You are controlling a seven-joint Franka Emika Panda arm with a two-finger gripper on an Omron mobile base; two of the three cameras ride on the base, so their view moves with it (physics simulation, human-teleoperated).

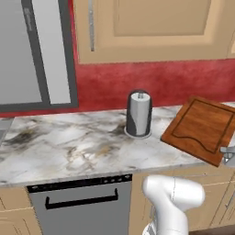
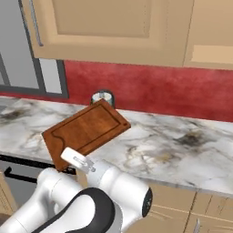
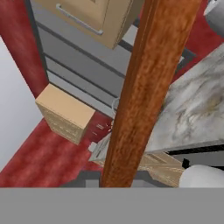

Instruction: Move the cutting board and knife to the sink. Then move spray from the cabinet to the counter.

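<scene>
One cutting board [image 1: 200,128] is up off the counter [image 1: 69,147], tilted, its lower edge hanging past the counter's front lip, and the pincer [image 1: 228,155] is clamped narrow on that lower edge. From the right base view the cutting board slopes above the counter's front edge, with the white arm directly below it. In the hand view the cutting board runs edge-on as a reddish-brown bar from bottom to top. One grey cylinder [image 1: 138,114] with a light base stands upright on the counter just left of the cutting board and apart from it — from the right base camera it peeks out behind the cutting board's far corner. Left of the cylinder the counter lies bare. Two tan cabinet [image 2: 104,27] doors hang above, shut.
</scene>
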